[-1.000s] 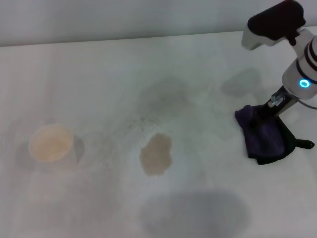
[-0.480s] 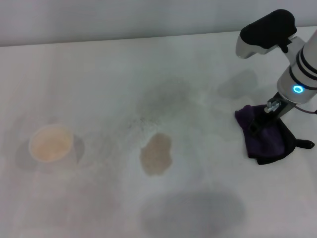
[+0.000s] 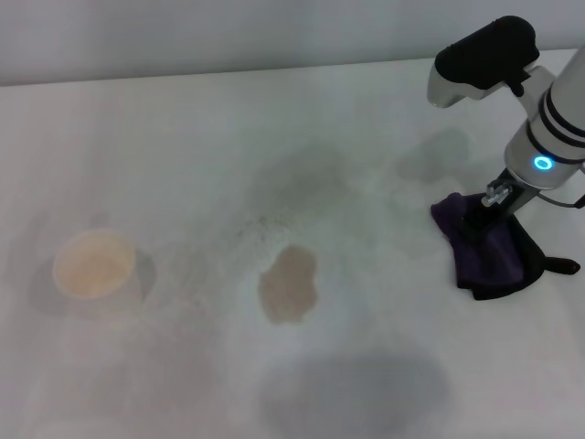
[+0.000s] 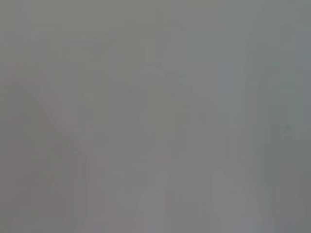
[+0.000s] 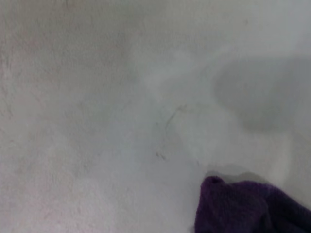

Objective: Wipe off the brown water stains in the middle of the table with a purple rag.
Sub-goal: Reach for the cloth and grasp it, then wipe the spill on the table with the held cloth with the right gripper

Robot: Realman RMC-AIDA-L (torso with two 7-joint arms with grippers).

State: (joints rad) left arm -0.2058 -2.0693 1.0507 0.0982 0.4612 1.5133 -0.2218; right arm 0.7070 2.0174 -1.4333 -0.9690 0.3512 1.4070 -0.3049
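The brown water stains [image 3: 288, 284] form one tan blotch in the middle of the white table [image 3: 183, 165]. The purple rag [image 3: 489, 261] lies crumpled at the right, its black loop tab pointing right. My right gripper [image 3: 480, 222] is down on the rag's upper left part, well to the right of the stain. The rag's corner also shows in the right wrist view [image 5: 243, 208]. My left arm is out of the head view, and the left wrist view shows only flat grey.
A paper cup [image 3: 92, 263] holding tan liquid stands at the left. Faint grey speckles lie just above the stain. The table's far edge meets a pale wall at the top.
My right arm has shifted a little to the left while staying down on the rag. The rag's left corner has moved slightly left. The stain and cup are unchanged.
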